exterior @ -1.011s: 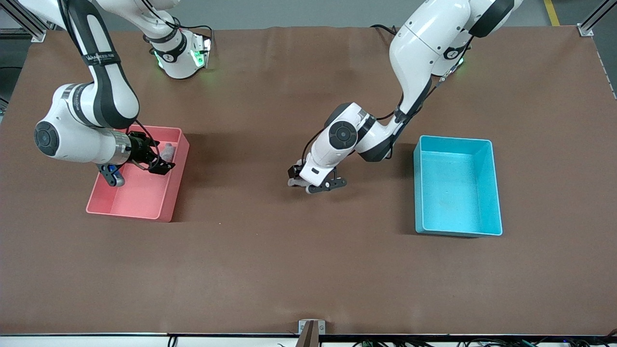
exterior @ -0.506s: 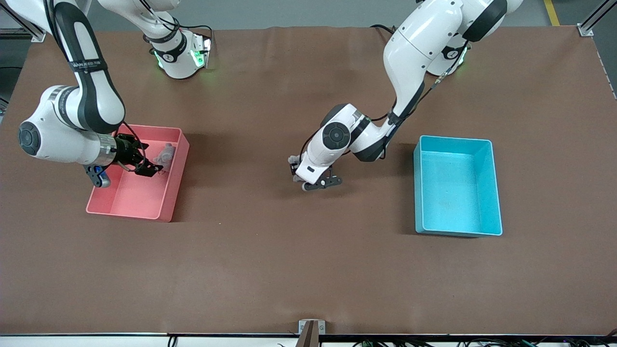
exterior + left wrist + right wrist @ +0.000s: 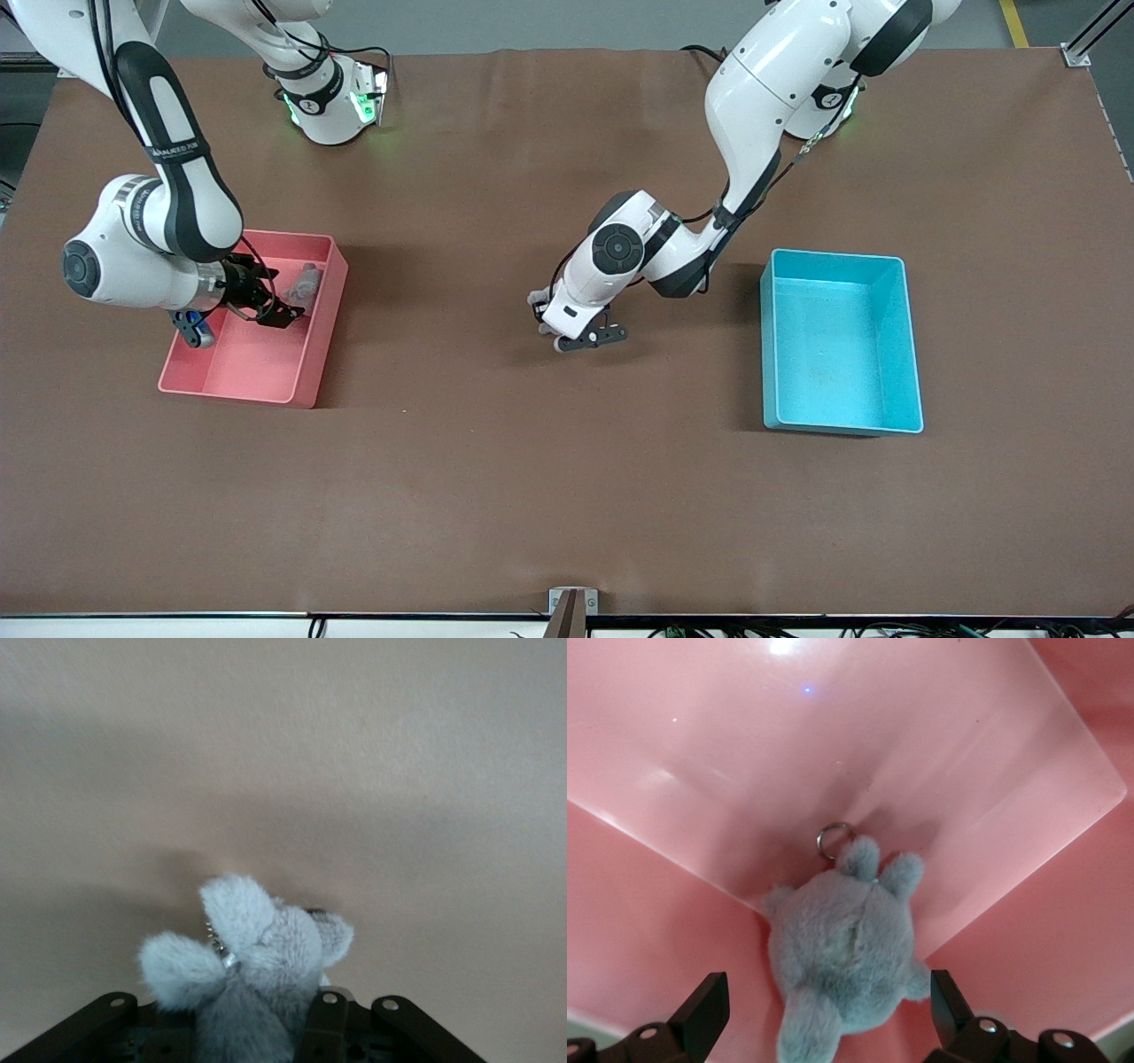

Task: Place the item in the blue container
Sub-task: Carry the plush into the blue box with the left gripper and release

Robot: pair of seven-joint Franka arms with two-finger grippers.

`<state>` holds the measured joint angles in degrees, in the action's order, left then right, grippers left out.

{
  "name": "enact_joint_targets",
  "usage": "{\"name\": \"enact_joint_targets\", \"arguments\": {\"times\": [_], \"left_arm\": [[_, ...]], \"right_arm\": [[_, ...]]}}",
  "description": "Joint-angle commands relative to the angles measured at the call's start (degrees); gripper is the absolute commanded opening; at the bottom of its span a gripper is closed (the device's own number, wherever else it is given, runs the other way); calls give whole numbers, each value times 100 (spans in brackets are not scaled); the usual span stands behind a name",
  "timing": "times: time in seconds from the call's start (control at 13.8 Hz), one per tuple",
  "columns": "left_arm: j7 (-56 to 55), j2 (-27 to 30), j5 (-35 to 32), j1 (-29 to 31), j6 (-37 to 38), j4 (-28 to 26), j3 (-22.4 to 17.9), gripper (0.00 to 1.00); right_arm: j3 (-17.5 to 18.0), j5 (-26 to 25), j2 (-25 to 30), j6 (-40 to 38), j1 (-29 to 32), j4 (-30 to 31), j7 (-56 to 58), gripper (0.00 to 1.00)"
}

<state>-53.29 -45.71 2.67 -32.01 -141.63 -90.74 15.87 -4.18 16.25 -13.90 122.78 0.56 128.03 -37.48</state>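
Observation:
The blue container (image 3: 837, 346), a cyan bin, stands empty toward the left arm's end of the table. My left gripper (image 3: 580, 339) hangs over the bare table between the two bins, shut on a grey plush toy (image 3: 257, 948) with a small metal ring; its fur bulges out past the fingers (image 3: 326, 1014). My right gripper (image 3: 279, 310) is inside the pink bin (image 3: 257, 368), open, its fingertips (image 3: 709, 997) standing on either side of a second grey plush toy (image 3: 842, 952) that lies in a corner of the bin.
The pink bin's walls close in around my right gripper. A metal key ring (image 3: 831, 839) on the second plush rests on the bin floor. Brown table surface (image 3: 496, 461) spreads between and in front of the two bins.
My right gripper drew back a little inside the pink bin and now sits lower by the plush. My left gripper stayed nearly in place and closed on its plush.

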Motion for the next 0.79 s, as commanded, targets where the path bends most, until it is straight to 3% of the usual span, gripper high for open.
{"name": "enact_joint_targets", "arguments": {"times": [0.0,0.36,0.72], "left_arm": [[99,526,-389,264,783,-5,-49,20],[1748,1747,-390,1195,2663,-75,-14,18],[4128,2549,-390,2573,2895,-628,-14,17]], "right_arm": [[76,-8,-33,115,102,152,162,100],[84,203,-157,106,93,161,171,100],[84,414,-350,62,93,170,171,100]]}}
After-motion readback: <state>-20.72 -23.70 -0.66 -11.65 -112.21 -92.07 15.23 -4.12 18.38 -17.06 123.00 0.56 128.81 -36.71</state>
